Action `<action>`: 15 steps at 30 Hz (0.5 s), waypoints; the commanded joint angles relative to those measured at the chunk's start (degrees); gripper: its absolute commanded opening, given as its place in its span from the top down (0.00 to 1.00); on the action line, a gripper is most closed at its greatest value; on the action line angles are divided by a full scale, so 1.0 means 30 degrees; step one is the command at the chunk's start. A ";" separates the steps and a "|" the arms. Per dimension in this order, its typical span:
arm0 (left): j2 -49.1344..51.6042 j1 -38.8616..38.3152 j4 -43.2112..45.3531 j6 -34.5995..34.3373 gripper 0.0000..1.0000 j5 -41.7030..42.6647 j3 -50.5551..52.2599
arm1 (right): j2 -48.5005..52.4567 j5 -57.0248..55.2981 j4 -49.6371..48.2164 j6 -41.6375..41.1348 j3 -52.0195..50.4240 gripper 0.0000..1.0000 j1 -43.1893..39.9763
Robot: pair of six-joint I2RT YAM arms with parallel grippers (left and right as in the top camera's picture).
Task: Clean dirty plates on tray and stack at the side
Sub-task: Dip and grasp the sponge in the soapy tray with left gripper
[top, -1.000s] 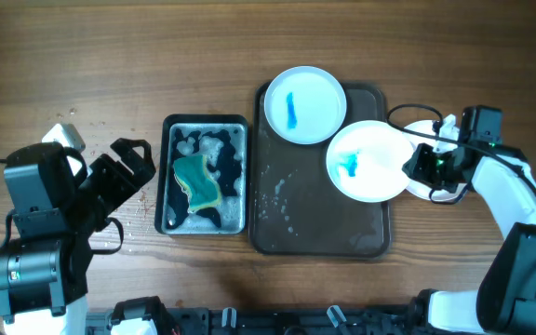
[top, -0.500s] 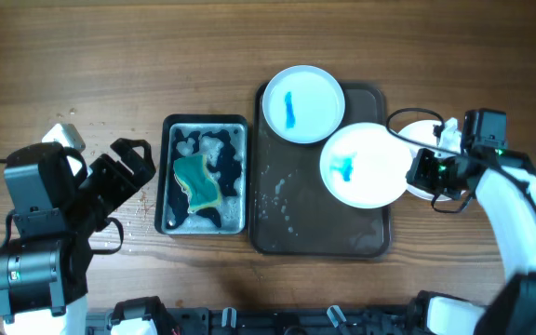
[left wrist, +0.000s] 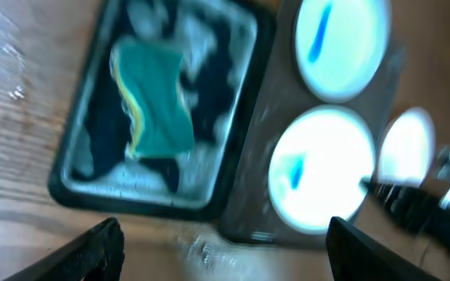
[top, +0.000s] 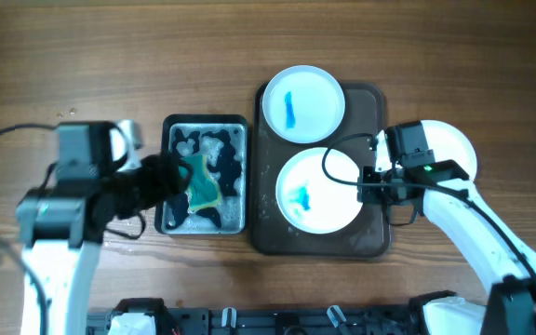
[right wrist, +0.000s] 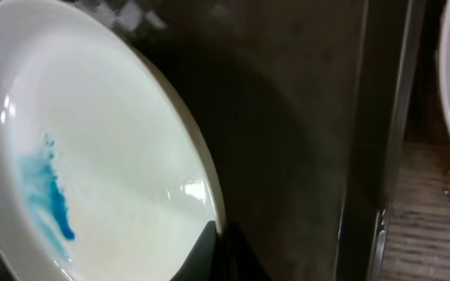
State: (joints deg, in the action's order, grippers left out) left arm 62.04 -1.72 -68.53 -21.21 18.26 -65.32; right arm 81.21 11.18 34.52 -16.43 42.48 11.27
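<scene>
Right gripper: my right gripper (top: 368, 182) is closed on the right rim of the lower plate (top: 314, 191). In the wrist view one dark finger (right wrist: 219, 248) sits on that rim at the bottom of the frame.
Lower plate: it is white with a blue smear left of its middle, and it is in the lower half of the tray (top: 268, 233). The wrist view shows the gripped edge above the tray floor (right wrist: 303, 140).
Upper plate: the upper plate (top: 303, 102) is at the tray's top edge, just beside the lower plate, with a blue streak down its middle.
Stack spot: one plain white plate (top: 452, 147) lies on the table (top: 110, 56) right of the tray, partly under my right arm.
Left gripper: my left gripper (top: 177, 175) is spread wide and holds nothing. It hangs over the left part of the tub (top: 166, 223). Its two fingers (left wrist: 104, 248) show in the bottom corners of the blurred wrist view.
Tub: it is black and stands left of the tray, just beside it, with foam (top: 207, 144) inside.
Sponge: the green and yellow sponge (top: 201, 181) lies in the tub's middle.
</scene>
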 commanded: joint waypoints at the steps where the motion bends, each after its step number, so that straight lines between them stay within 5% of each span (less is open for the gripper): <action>1: 0.2382 -0.1698 -0.0415 -0.0007 0.06 -0.2033 -0.0153 | 0.0240 -0.0576 -0.0175 -0.0328 0.0233 0.72 0.0044; 2: 0.3322 -0.2047 -0.0415 -0.0940 0.06 -0.2681 -0.0153 | 0.0029 -0.0605 0.0459 0.0058 0.0663 0.56 0.0044; 3: 0.3920 -0.2222 -0.0342 -0.1399 0.07 -0.2929 -0.0117 | -0.0204 -0.0787 0.0991 0.0328 0.1049 0.54 0.0044; 15: 1.2888 -0.4364 0.2827 -0.5450 0.49 -0.5668 0.0488 | -0.4175 -0.0568 0.4240 0.1406 0.3541 0.53 0.0044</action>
State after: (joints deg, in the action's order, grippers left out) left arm 94.54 -13.21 -61.04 -31.70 7.11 -64.64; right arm 69.12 9.61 46.52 -13.17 52.45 11.27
